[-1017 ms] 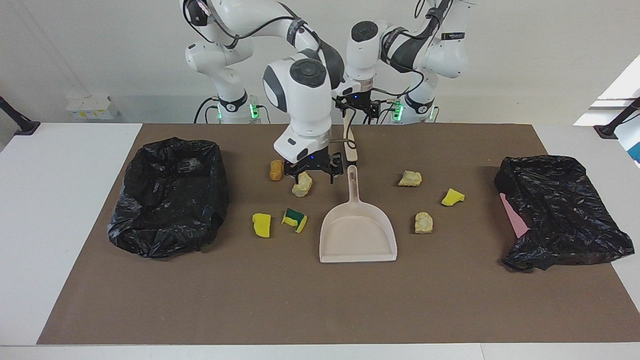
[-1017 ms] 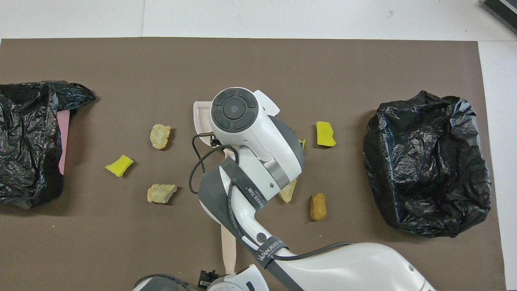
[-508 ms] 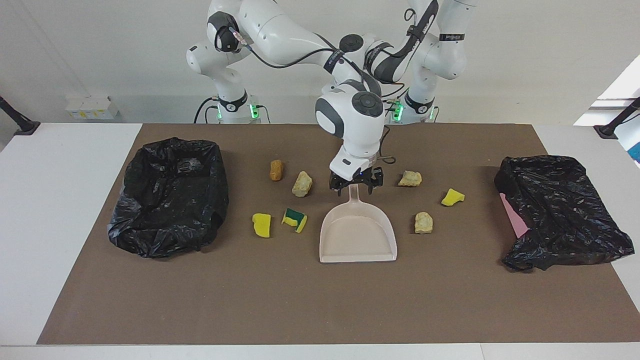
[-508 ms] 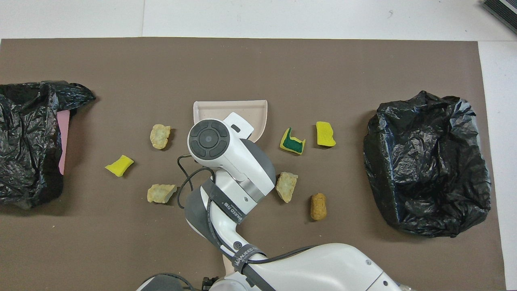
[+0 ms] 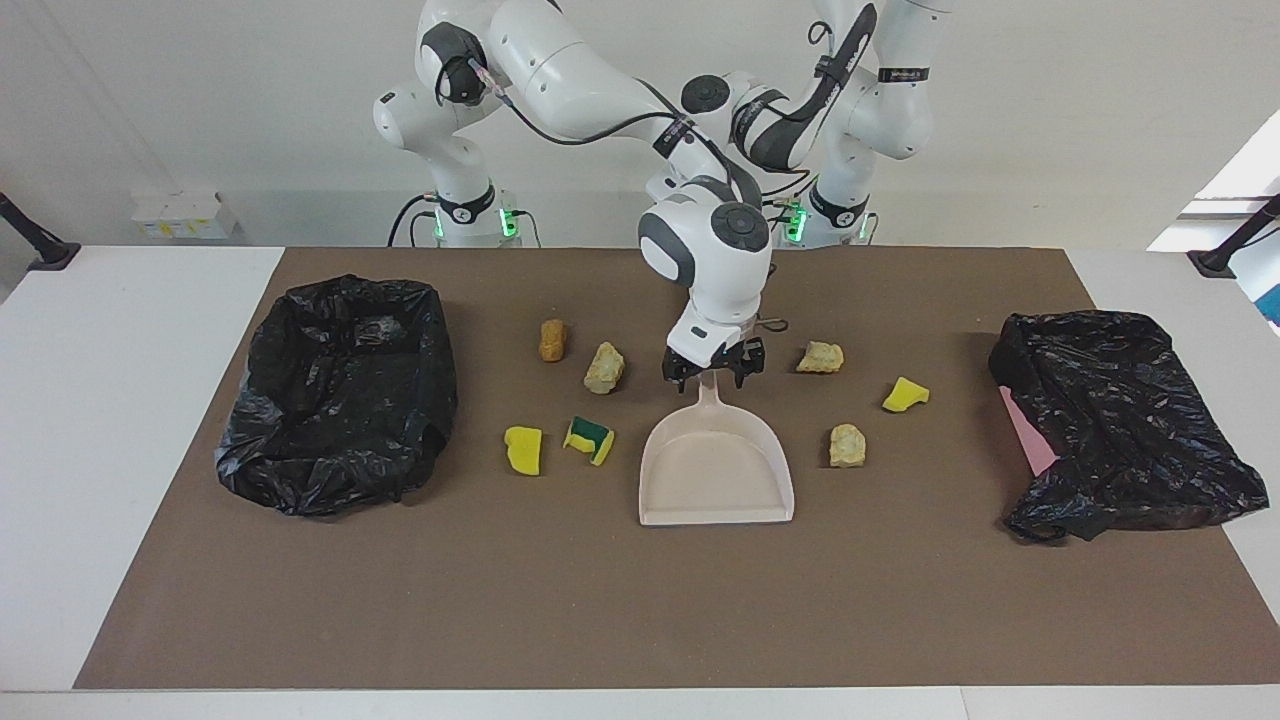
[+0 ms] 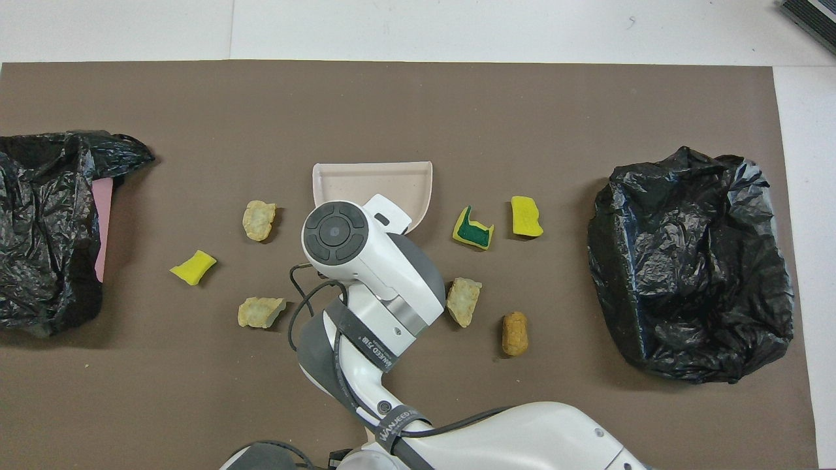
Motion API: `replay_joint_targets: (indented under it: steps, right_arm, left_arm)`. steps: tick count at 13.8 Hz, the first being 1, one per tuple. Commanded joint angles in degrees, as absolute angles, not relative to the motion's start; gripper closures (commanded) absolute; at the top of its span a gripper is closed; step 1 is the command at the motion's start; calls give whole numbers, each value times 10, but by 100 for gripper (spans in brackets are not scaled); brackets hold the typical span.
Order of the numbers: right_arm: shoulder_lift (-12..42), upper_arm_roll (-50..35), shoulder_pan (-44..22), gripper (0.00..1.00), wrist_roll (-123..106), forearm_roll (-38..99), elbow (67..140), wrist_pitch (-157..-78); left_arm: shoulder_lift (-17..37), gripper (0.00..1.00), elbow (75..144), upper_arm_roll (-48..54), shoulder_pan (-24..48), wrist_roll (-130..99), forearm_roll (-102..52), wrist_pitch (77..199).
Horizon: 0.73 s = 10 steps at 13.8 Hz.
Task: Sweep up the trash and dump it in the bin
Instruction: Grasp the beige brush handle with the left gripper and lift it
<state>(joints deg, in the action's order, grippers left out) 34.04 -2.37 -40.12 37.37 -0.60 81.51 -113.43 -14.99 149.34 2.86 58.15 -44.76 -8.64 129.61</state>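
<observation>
So the right claw [image 5: 713, 371] sits down on the dustpan [image 5: 716, 470] handle mid-bench, fingers spread either side of it, can't tell if it's actually gripping. The left claw is hidden behind the right arm. Trash is all on the brown mat [image 5: 640, 600]: the brown lump [image 5: 551, 340], beige chunks, yellow bits and the green sponge [image 5: 589, 439], scattered both sides of the pan between the two black bag-lined bins [image 5: 340, 390].

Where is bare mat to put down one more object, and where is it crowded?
Bare: the strip of mat farther from the robots than the dustpan, spanning both black bags. Crowded: the scraps beside the dustpan on both sides, and at its handle, where the right gripper is.
</observation>
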Motion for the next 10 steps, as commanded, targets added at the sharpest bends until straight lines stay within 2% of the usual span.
replay_joint_targets:
  steps: [1,4,8,10]
  right_arm:
    - [316,-30,-397,9,387,11,835,-1113]
    - [312,-30,-397,14,387,12,840,-1102]
    - [303,-30,-396,23,388,19,861,-1108]
    - [301,-30,-397,26,388,28,864,-1110]
  left_arm:
    - [-152,100,1501,21,576,-440,-96,1283]
    - [-160,100,1495,20,541,-466,-105,1251]
    - [-198,100,1494,18,512,-555,-108,1224]
    - [-213,100,1495,18,468,-618,-108,1211]
